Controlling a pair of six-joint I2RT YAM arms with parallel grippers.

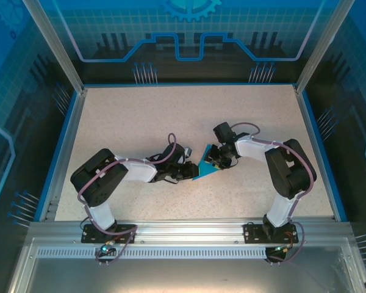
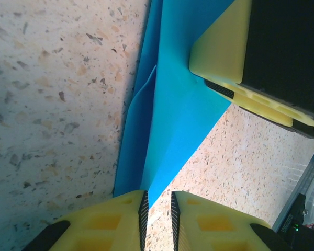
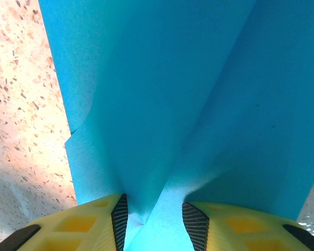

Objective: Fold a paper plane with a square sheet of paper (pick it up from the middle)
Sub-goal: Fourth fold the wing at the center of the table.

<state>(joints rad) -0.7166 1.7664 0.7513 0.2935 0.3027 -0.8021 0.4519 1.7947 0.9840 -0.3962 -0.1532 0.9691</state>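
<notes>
The sheet of paper (image 1: 204, 166) is bright blue and folded into a pointed, creased wedge in the middle of the table, between my two grippers. My left gripper (image 1: 189, 172) sits at its left tip. In the left wrist view the paper (image 2: 172, 104) narrows to a point against the left pad, and my left gripper (image 2: 158, 209) stands slightly open with bare table in the gap. One right finger (image 2: 225, 52) rests on the paper's far end. My right gripper (image 1: 215, 160) is part open on that end. The paper (image 3: 162, 104) lies beneath my right gripper (image 3: 154, 219), with an open gap from pad to pad.
The speckled beige table (image 1: 171, 116) has a blue rim (image 1: 62, 152) on its sides and back. Metal posts (image 1: 55, 46) rise at the back corners. An aluminium rail (image 1: 189, 235) carrying both arm bases runs along the near edge.
</notes>
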